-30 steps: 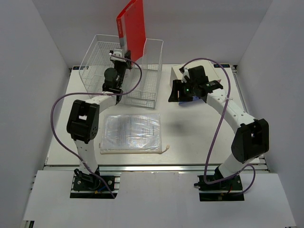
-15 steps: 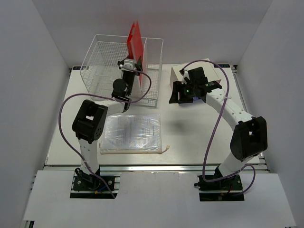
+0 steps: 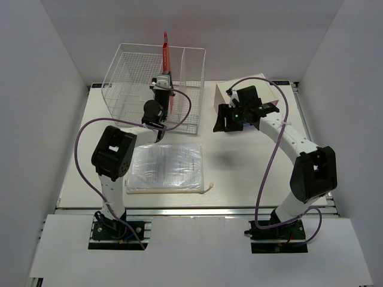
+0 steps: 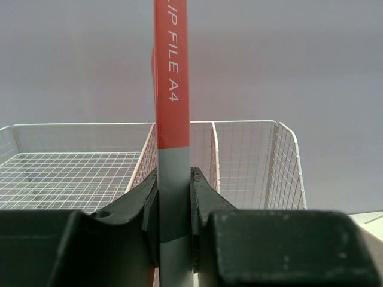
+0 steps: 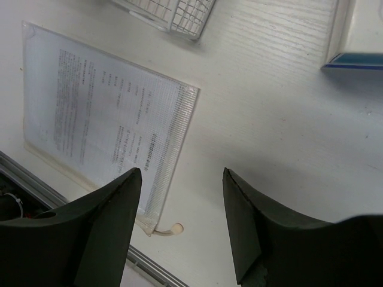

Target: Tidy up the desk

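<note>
Two tools noted: left tool (image 4: 175, 192) clamps the red plastic clip file (image 4: 172, 89) upright, white wire basket (image 4: 251, 161) below and ahead; right tool (image 5: 179, 203) gapes empty above the white flat surface (image 5: 269, 131). Recommend lowering straight, file kept vertical, before release.

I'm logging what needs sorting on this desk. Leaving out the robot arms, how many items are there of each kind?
Document holders: 2 (red clip file, clear document pouch)
Storage containers: 2 (white wire basket, white drawer box)
Total: 4
</note>
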Controlling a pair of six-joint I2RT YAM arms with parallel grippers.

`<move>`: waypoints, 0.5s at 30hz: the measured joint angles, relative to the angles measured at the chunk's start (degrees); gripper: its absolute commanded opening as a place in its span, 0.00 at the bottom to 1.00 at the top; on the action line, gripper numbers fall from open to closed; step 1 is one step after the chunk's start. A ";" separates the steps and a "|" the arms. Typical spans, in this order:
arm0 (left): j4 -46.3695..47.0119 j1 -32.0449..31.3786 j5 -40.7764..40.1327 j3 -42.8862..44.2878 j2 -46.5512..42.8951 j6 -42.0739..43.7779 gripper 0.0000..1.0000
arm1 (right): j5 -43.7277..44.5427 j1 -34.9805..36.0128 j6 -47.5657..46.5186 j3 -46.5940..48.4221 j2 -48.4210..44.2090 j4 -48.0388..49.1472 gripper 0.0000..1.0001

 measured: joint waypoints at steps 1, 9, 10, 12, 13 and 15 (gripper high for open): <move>-0.02 0.00 -0.26 0.00 0.00 0.07 0.00 | -0.11 0.00 -0.02 0.00 0.00 0.11 0.60; 3.67 -0.02 -0.22 1.73 2.99 0.61 0.00 | -1.42 0.00 -0.50 0.00 0.28 2.84 0.52; 4.81 -0.02 -0.26 2.51 4.15 0.59 0.00 | -1.57 -0.02 -0.72 0.00 0.52 3.19 0.51; 5.53 -0.09 -0.37 4.98 6.23 0.63 0.00 | -1.81 -0.02 -1.29 0.00 1.27 3.80 0.51; 5.29 -0.15 -0.17 6.58 7.34 0.63 0.00 | -1.84 -0.02 -1.66 0.00 1.70 4.07 0.50; 4.85 -0.50 0.39 9.99 9.55 0.90 0.00 | -1.95 -0.02 -2.32 0.00 2.45 4.31 0.48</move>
